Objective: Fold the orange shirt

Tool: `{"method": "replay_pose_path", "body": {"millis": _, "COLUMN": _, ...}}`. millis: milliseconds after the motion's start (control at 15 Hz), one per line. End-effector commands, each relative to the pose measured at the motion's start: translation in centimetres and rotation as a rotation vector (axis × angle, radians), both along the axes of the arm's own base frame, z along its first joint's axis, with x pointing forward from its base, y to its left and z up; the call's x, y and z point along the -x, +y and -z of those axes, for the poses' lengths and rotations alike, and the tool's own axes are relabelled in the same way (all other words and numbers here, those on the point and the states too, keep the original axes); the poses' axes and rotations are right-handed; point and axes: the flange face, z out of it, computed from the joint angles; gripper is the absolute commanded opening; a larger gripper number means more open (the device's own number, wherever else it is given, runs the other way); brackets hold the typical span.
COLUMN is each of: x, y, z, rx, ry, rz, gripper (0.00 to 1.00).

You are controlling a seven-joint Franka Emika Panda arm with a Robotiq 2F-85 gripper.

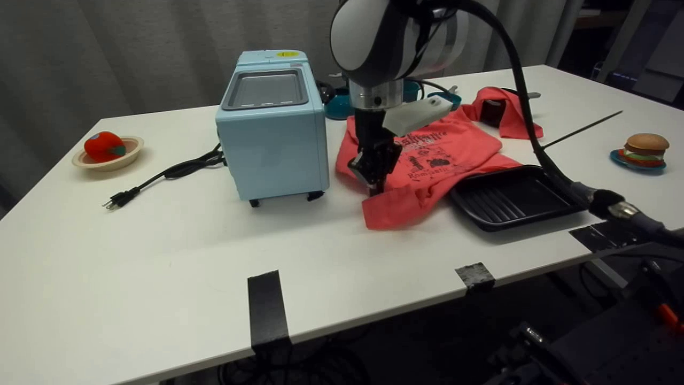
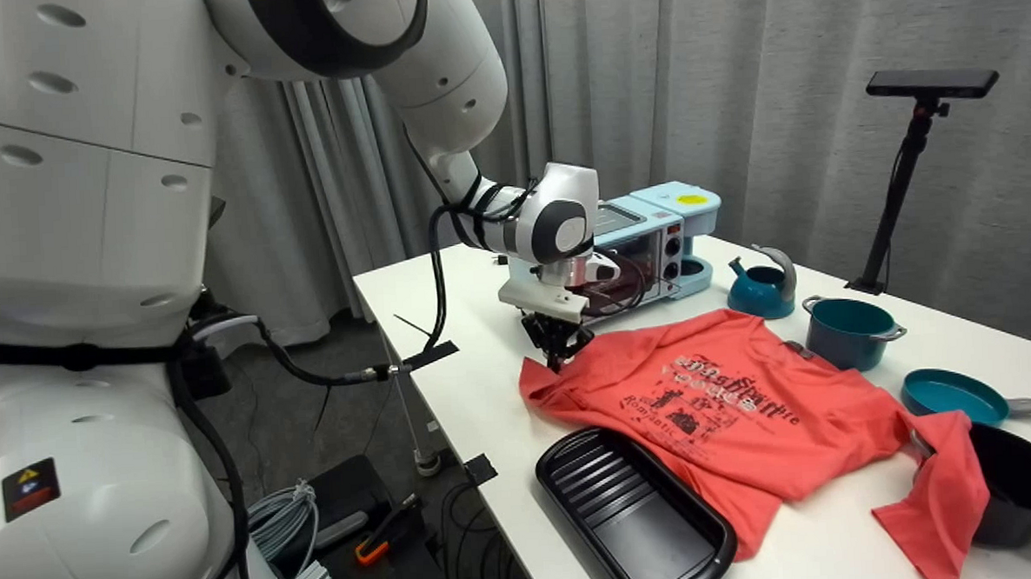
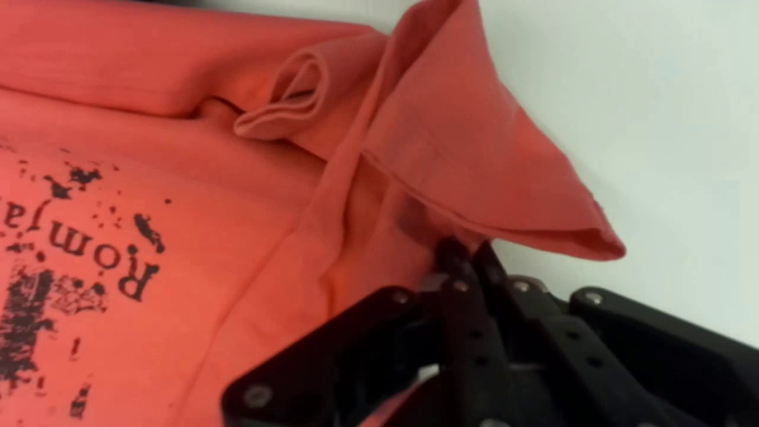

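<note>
See tomato in bowl, shirt stretched lengthwise from black pot to end effector clamped on its edge.

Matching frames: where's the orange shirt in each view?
In an exterior view: orange shirt right of center, beside the light-blue appliance.
In an exterior view: orange shirt lower right.
Wrist view: orange shirt from left edge past middle.
Shared landmark: its dark "Rom" lettering, upside down in wrist view.

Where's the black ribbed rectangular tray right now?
In an exterior view, the black ribbed rectangular tray sits low, right of centre, between the coral-orange cloth shirt and, as seen there, the left edge of the white table.
</note>
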Motion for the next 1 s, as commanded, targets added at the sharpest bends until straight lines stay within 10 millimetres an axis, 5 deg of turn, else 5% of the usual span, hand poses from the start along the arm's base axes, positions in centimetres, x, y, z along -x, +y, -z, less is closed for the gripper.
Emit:
{"method": "replay_pose_path", "body": {"millis": 0, "x": 0.5, "y": -0.7, "z": -5.1, "rx": -0.086, "ry": -0.025, "rz": 0.045, "gripper": 0.01}}
{"method": "replay_pose_path", "body": {"millis": 333, "x": -0.2, "y": -1.9, "z": -7.4, "rx": -0.088, "ry": -0.059, "rz": 0.102, "gripper": 0.01}}
{"method": "replay_pose_path", "body": {"millis": 400, "x": -0.1, "y": -1.8, "z": -7.0, "rx": -0.077, "ry": -0.045, "rz": 0.085, "gripper": 0.3}}
{"method": "replay_pose_path", "body": {"millis": 467, "x": 0.1, "y": -1.6, "z": -6.6, "rx": -0.072, "ry": -0.041, "rz": 0.08, "gripper": 0.31}}
{"method": "replay_pose_path", "body": {"millis": 933, "x": 2.5, "y": 0.1, "z": -3.4, "rx": -0.044, "ry": 0.021, "rz": 0.029, "gripper": 0.83}}
